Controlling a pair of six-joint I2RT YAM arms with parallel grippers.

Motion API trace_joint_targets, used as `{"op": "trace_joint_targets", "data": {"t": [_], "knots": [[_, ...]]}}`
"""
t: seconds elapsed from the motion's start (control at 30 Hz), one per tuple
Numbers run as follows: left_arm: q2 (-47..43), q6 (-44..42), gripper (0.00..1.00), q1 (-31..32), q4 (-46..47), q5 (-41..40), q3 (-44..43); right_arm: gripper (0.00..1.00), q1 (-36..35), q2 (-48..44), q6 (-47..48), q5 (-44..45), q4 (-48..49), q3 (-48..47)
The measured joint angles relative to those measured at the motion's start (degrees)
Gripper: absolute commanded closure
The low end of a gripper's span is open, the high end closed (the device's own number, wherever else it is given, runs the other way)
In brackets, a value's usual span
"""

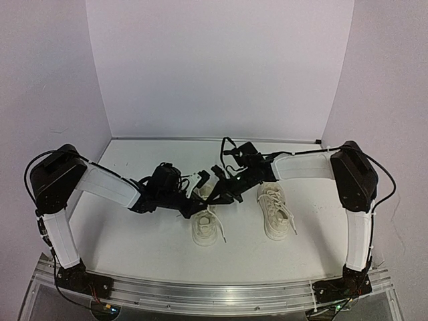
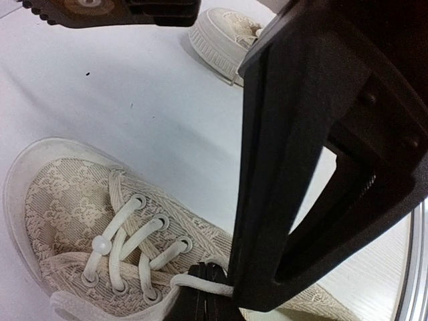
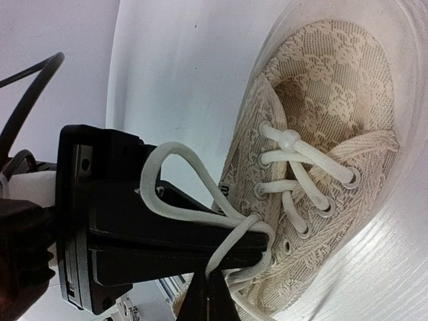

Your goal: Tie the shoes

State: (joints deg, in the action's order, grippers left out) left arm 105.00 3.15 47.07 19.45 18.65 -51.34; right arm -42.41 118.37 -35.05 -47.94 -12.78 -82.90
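Observation:
Two cream-white shoes stand on the white table. Both grippers meet over the left shoe (image 1: 204, 226), at its ankle end. My left gripper (image 2: 206, 274) is shut on a stretch of white lace (image 2: 190, 282) just behind the eyelets. My right gripper (image 3: 208, 281) is shut on another strand of the same shoe's (image 3: 334, 93) lace. A lace loop (image 3: 150, 175) lies draped over the left gripper's black finger (image 3: 134, 231), with a strand wrapped around its base. In the top view the left gripper (image 1: 195, 194) and right gripper (image 1: 217, 190) nearly touch.
The other shoe (image 1: 275, 208) stands to the right with its laces loose, and appears in the left wrist view too (image 2: 224, 37). Lilac walls close in the table on the left, back and right. An aluminium rail (image 1: 214, 291) runs along the near edge.

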Motion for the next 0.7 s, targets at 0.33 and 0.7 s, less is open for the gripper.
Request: {"op": "trace_joint_targets", "data": {"t": [0.33,0.7], "knots": [[1.33,5.97,1.0,-1.23,8.54,3.38,1.25,0.86,-0.63,-0.08,-0.34,-2.95,0.28,0.69],[2.35,6.37,1.0,-1.77,10.53,4.84,1.26,0.75,2.44,-4.67,-0.37,-4.17,-0.21,1.63]]}}
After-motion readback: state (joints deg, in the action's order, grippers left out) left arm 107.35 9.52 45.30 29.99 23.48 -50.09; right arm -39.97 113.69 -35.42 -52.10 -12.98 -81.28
